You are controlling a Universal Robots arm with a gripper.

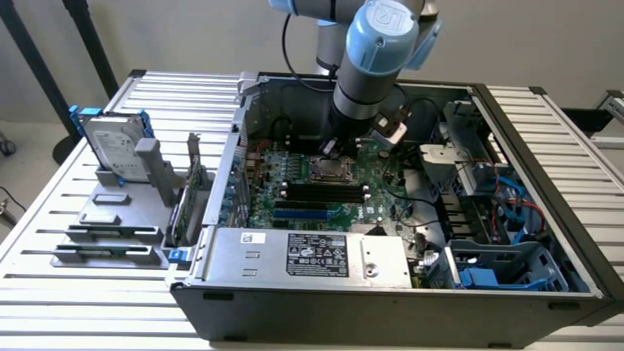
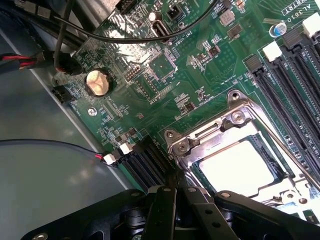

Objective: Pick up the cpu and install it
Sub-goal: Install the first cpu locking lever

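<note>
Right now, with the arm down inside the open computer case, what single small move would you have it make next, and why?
Probably a short straight lift. The cpu appears to lie in the socket frame on the motherboard, and the shut gripper sits close beside that frame. Rising straight up should clear it without brushing the black cable.

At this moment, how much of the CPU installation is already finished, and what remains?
Done, it seems: the cpu, its shiny metal top showing, already lies inside the socket frame on the motherboard. In hand: nothing; the end effector is shut and hangs close above the socket's edge, inside the open computer case. Left: whether the chip is fully seated and the frame latched, I cannot tell.
</note>
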